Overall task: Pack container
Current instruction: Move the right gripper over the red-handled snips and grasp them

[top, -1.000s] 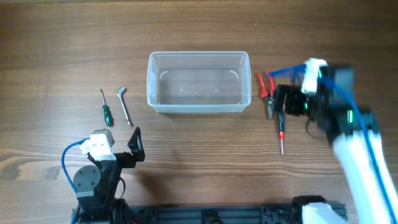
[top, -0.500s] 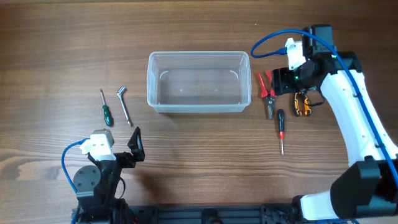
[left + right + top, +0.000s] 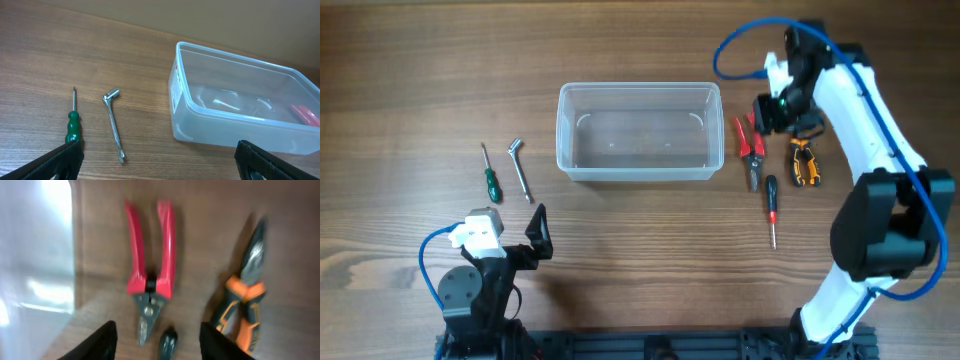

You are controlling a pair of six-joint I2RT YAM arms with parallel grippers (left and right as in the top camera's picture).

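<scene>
The clear container (image 3: 638, 130) stands in the middle of the table with nothing in it; its near wall also shows in the left wrist view (image 3: 235, 117) and its blurred edge in the right wrist view (image 3: 35, 255). My right gripper (image 3: 772, 113) hovers over the red-handled pliers (image 3: 750, 145), open, with nothing between its fingers. In the right wrist view the red pliers (image 3: 150, 265) lie ahead of the right gripper (image 3: 159, 345), beside orange-handled pliers (image 3: 245, 300). My left gripper (image 3: 535, 235) rests wide open near the front edge, and in the left wrist view the left gripper (image 3: 160, 167) holds nothing.
A green screwdriver (image 3: 490, 178) and a metal wrench (image 3: 522, 168) lie left of the container, also the green screwdriver (image 3: 73, 127) and wrench (image 3: 114, 125) in the left wrist view. Orange pliers (image 3: 804, 162) and a red-and-black screwdriver (image 3: 771, 208) lie to the right.
My right arm has swung away from the front, carrying its gripper from beside the red-and-black screwdriver to above the red pliers. The left arm has not moved.
</scene>
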